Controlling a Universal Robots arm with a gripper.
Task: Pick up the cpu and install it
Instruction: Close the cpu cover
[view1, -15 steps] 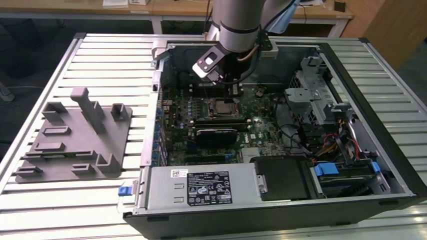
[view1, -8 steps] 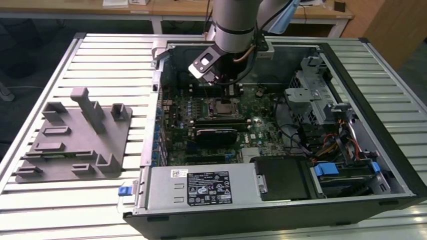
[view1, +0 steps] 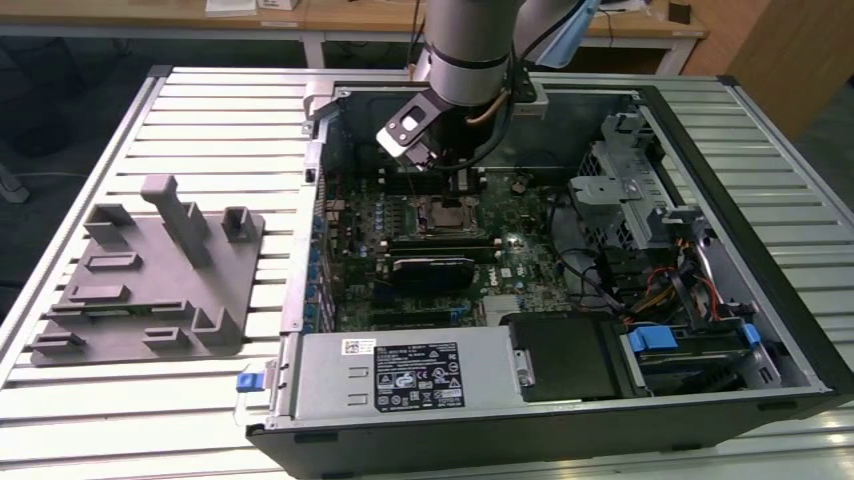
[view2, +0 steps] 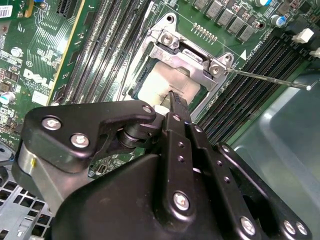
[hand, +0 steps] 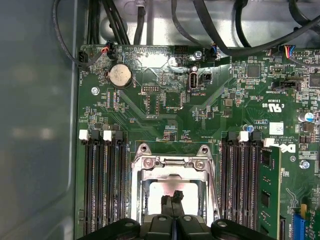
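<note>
**CPU: lying in socket, clamping judged outstanding**

The small, square, pale silver-beige metal-topped cpu (view2: 156, 82) (hand: 159, 190) is recorded lying flat inside the silver metal socket frame (view2: 186, 49) on the green motherboard (hand: 165, 107). Pick-up and placement are judged done. The thin steel lever (view2: 270, 80) is seen swung clear. The black gripper (view2: 172, 96) (hand: 172, 196) is closed finger to finger, nothing held, its tip at the chip's top; contact cannot be confirmed.

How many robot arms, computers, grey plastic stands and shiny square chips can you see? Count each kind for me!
Robot arm: 1
Open computer: 1
Grey plastic stand: 1
Shiny square cpu: 1
Total: 4
</note>
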